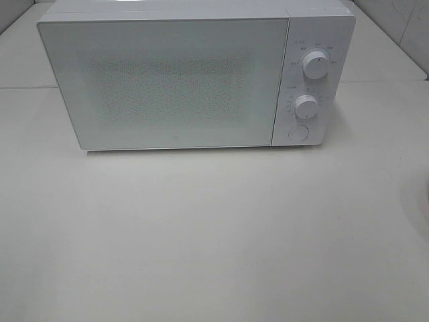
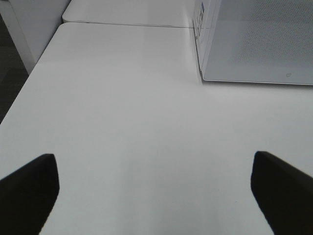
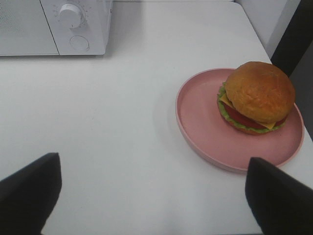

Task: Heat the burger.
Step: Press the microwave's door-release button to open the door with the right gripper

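One burger [image 3: 257,98] on pink plate [image 3: 205,125], ahead of wide, empty right claw [image 3: 152,169].

Soft, even, bright light was seen throughout; the white table [image 1: 201,235] was nearly washed out. Only a thin shadow was cast beneath the microwave [image 1: 167,80].

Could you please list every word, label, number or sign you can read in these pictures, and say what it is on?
Nothing is legible.
Marks around the upper knob and lower knob of the microwave: too small to read.
Logo low on its door: blurred.
Sticker on its side: blurred.
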